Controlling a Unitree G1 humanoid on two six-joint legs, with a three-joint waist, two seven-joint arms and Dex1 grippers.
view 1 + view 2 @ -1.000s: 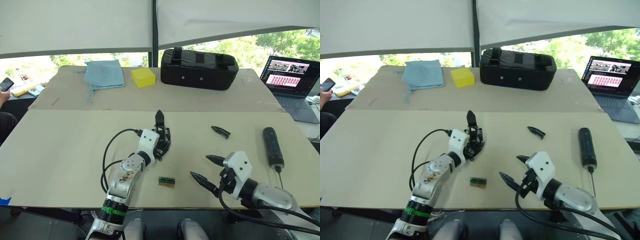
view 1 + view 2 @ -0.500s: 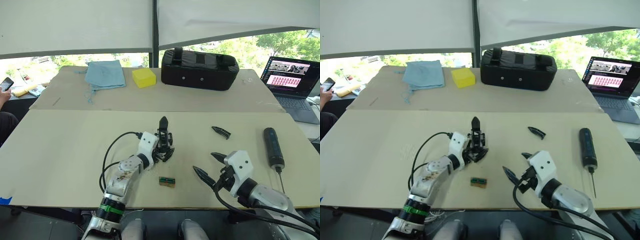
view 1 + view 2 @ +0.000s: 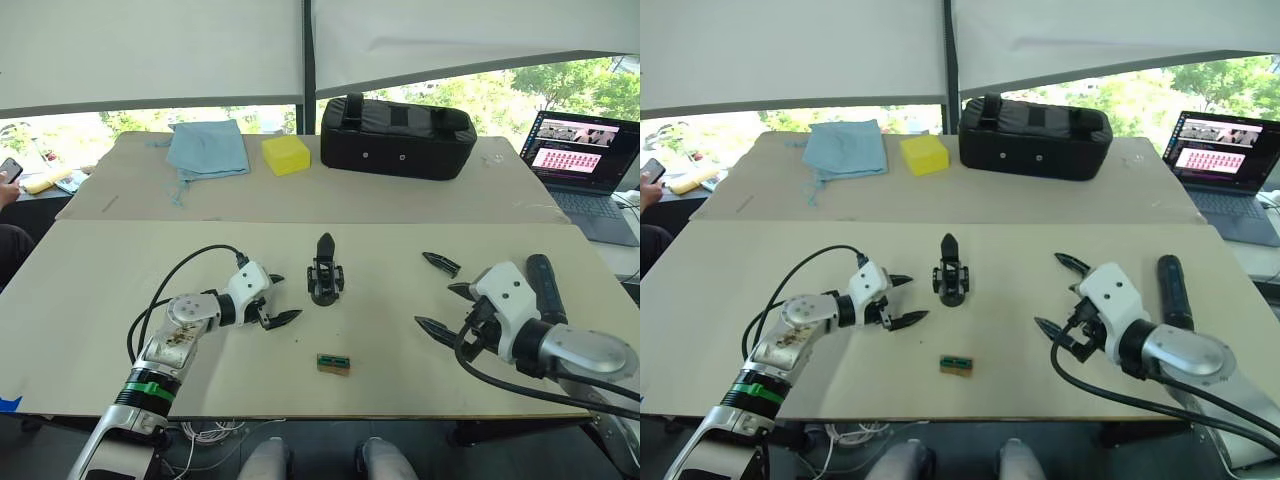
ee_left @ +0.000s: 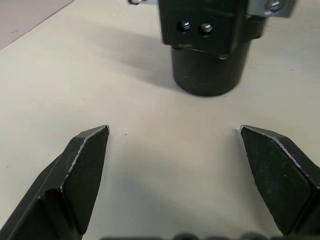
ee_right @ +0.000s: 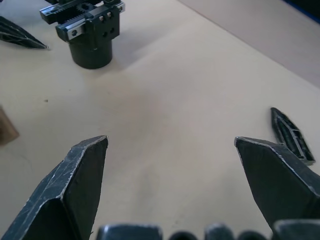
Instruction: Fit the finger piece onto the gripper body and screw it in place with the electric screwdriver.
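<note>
Beside the gripper body (image 3: 324, 282), upright mid-worktop, left tool (image 3: 274, 300) open, empty. Finger piece (image 3: 441, 264) lying right of it, near open right tool (image 3: 447, 311). Risk: body toppled if nudged.

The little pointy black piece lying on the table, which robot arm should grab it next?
Probably the right. The finger piece lies just beyond the open right gripper, while the open left gripper sits beside the gripper body.

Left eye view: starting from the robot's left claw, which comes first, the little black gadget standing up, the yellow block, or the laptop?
From the left gripper, which is open:
1. The gripper body, standing just to its right.
2. The yellow block, on the far table.
3. The laptop, at the far right edge.
</note>
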